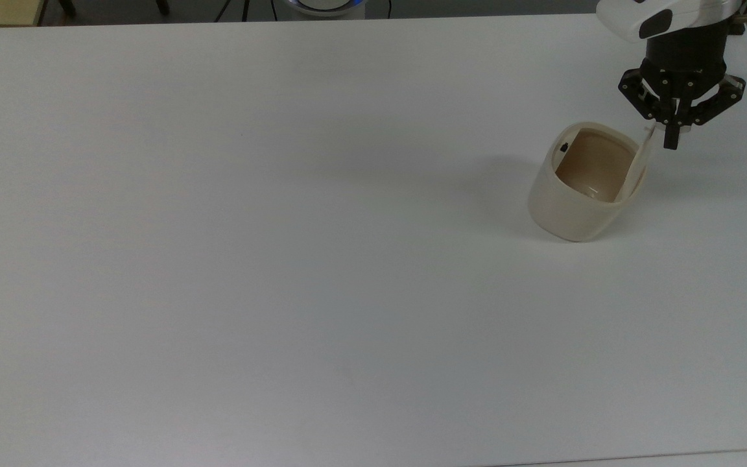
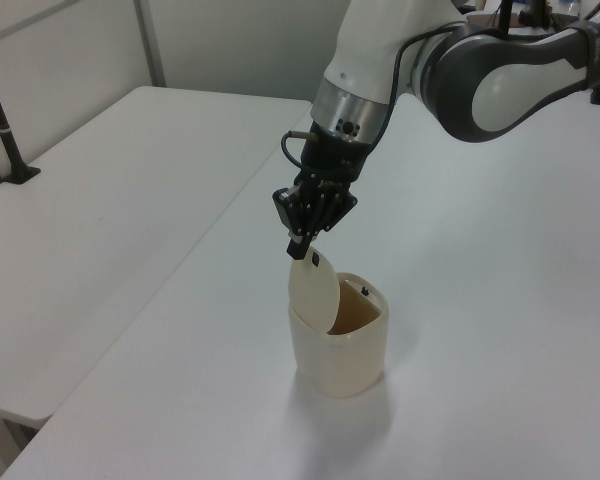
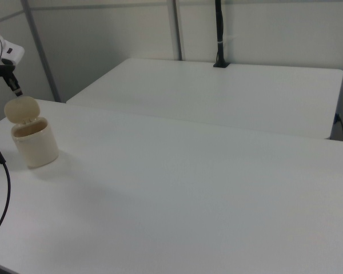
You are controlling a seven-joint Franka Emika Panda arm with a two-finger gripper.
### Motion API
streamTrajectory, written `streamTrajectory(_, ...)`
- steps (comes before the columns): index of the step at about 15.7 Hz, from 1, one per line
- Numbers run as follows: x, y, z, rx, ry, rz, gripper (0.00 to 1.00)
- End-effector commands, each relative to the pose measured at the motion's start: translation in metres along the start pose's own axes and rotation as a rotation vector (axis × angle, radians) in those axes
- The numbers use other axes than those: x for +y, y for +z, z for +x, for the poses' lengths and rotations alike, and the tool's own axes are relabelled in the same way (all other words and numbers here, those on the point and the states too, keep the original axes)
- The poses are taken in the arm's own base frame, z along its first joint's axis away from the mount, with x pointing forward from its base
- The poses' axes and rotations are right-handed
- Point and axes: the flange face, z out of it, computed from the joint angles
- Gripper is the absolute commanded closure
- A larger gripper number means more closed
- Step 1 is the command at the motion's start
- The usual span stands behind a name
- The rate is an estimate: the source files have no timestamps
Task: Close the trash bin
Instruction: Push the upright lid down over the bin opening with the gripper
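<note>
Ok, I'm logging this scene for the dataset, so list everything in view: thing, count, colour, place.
bin: 1, cream-white, tan inside, near the top view's right edge, open
lid: 1, cream-white, standing upright on the bin
button: 1, black, on the bin's rim
table: 1, white, under the bin
second table: 1, white, behind in the right view
pole: 1, black, on the second table
gripper: 1, black, shut, just above the lid's top edge
</note>
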Motion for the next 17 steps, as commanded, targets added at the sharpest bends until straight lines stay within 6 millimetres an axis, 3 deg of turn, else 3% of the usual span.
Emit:
streamTrajectory(1,0.007,0.000,-0.005,-0.006,-0.063,-0.054,1.00)
streamTrajectory(6,0.016,-0.006,-0.014,-0.038,-0.118,-0.116,1.00)
streamTrajectory(10,0.028,-0.014,-0.009,-0.058,-0.120,-0.162,1.00)
streamTrajectory(17,0.051,0.002,0.000,-0.089,-0.117,-0.234,1.00)
